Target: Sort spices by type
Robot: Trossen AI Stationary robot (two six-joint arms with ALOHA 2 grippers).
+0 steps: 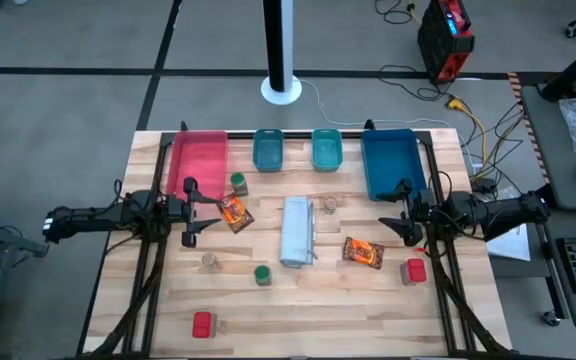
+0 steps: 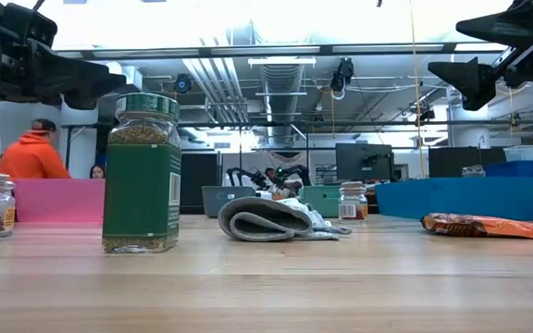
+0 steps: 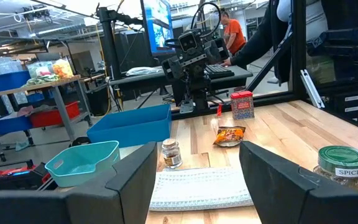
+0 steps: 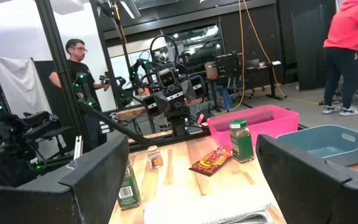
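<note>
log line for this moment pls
stage: start, no spices in trays | left hand: open, empty, by pink tray | right hand: open, empty, by blue tray

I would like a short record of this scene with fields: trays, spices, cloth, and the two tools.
trays: pink tray, two teal trays, blue tray, all empty
spices: eight on the table, none sorted yet
cloth: folded bundle at the table's middle
left tool: open, raised beside an orange packet
right tool: open, raised near the blue tray
</note>
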